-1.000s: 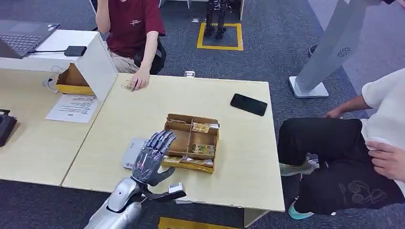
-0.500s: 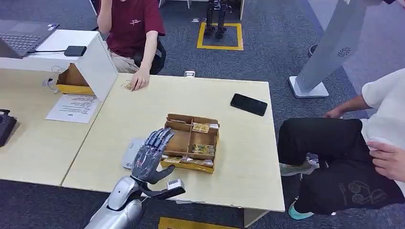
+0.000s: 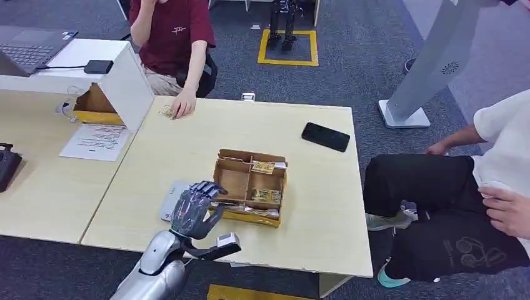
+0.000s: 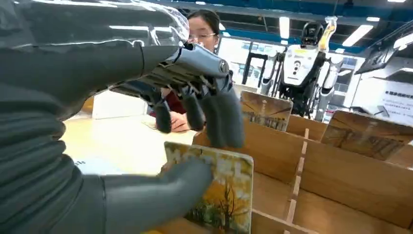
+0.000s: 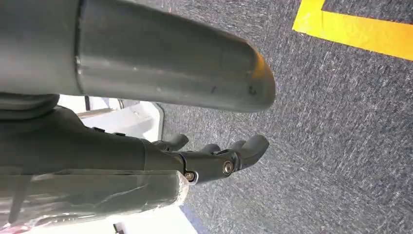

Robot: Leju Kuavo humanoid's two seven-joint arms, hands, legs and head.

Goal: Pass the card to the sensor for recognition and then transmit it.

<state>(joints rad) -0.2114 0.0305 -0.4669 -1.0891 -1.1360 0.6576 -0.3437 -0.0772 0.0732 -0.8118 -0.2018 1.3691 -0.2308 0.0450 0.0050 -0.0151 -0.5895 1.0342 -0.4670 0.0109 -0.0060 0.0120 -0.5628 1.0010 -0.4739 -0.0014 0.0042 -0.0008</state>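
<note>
Counter: light wood, takes up most of the head view. A second counter butts against it on the left and carries a white riser, a laptop and a printed sheet.

Two people are nearby: one in a red shirt sits at the far edge with a hand on the counter, and another in black trousers sits at the right.

Cardboard divided box: near-centre of the counter, cards standing in its compartments. A grey sensor pad lies flat just left of the box, partly under the hand. A black phone is far right on the counter.

Left hand: at the box's near-left corner. In the wrist view the thumb presses one face of a card, yellow-tree print, at its upper edge. The fingers curl down over its top, just short of contact as far as I can tell. The card is upright in the near-left compartment, bottom edge still in the box.

Right hand: hanging over grey carpet, fingers open and nearly straight, holding nothing.
</note>
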